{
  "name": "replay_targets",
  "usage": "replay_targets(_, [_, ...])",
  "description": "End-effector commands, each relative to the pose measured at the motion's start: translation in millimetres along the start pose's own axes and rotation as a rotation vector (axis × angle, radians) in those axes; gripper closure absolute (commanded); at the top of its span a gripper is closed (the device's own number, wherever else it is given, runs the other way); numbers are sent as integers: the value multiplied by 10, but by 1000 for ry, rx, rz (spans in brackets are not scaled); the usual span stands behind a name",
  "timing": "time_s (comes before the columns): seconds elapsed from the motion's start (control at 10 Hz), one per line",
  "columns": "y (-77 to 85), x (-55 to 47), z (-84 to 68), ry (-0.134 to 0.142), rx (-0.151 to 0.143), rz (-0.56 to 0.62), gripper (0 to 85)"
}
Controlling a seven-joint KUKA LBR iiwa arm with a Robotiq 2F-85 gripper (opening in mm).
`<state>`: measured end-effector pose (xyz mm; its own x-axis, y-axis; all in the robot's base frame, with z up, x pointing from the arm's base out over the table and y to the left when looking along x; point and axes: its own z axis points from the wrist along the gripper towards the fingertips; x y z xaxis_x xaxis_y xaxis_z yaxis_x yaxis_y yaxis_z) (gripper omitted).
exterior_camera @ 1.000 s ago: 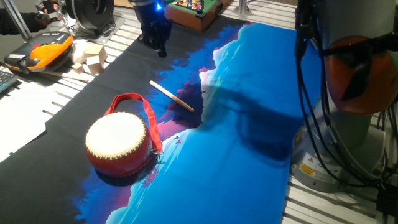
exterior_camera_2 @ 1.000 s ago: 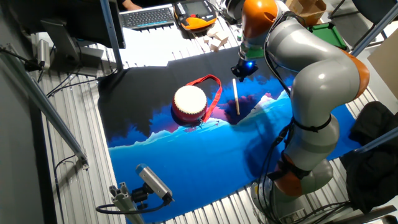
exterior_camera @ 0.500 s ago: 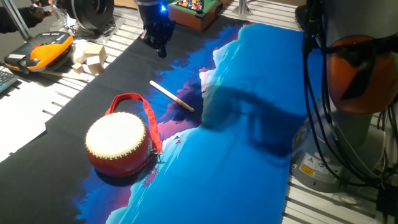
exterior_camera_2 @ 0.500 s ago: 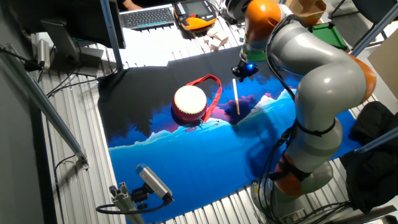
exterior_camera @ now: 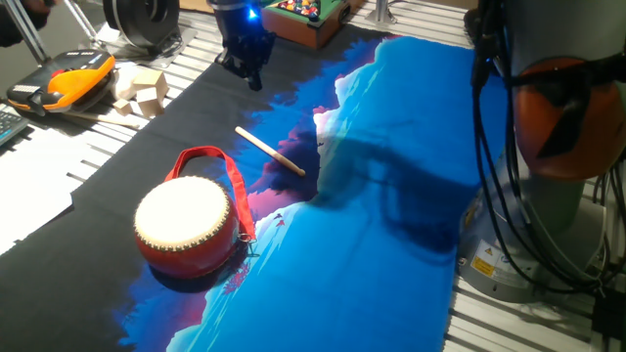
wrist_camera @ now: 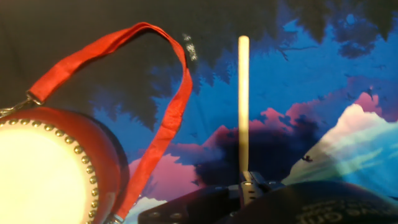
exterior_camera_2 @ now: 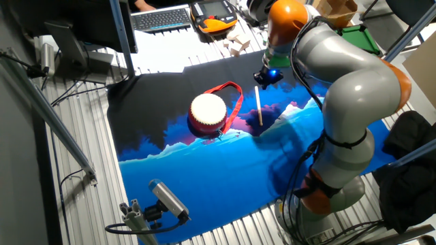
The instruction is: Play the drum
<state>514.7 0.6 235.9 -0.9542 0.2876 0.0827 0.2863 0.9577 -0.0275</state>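
Observation:
The drum (exterior_camera: 186, 223) stands on the cloth, red-bodied with a cream skin facing up; it also shows in the other fixed view (exterior_camera_2: 207, 112) and at the lower left of the hand view (wrist_camera: 43, 168). Its red strap (wrist_camera: 168, 118) loops away from it. A thin wooden stick (exterior_camera: 271, 152) lies flat on the cloth beyond the drum, running straight up the middle of the hand view (wrist_camera: 244, 106). My gripper (exterior_camera: 252, 80) hangs above the cloth past the stick's far end (exterior_camera_2: 261, 80), holding nothing. Its fingers are too dark to show whether they are open or shut.
A black and blue printed cloth (exterior_camera: 391, 196) covers the table. Wooden blocks (exterior_camera: 140, 88) and an orange-black pendant (exterior_camera: 64, 80) lie at the far left. A small green pool table (exterior_camera: 308, 15) stands behind the gripper. The arm's base (exterior_camera: 558, 147) rises at the right.
The arm's upper links have shifted slightly sideways. The gripper stays almost where it was. Drum and stick have not moved.

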Motion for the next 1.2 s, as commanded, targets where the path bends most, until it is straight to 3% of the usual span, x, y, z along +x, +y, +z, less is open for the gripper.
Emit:
replay_targets(0.0, [0,0,0,8,9,18,850])
replay_targets(0.1, [0,0,0,14,2,42,850])
replay_targets(0.2, [0,0,0,-13,-15,50,850])
replay_targets(0.4, [0,0,0,-68,-22,39,850])
replay_targets(0.6, [0,0,0,-76,-26,-7,850])
replay_targets(0.7, [0,0,0,-53,7,-20,850])
replay_targets(0.8, [0,0,0,-66,39,-25,850])
replay_targets(1.0, [0,0,0,-81,69,-18,850])
replay_targets(1.1, [-45,-101,21,-86,70,-4,850])
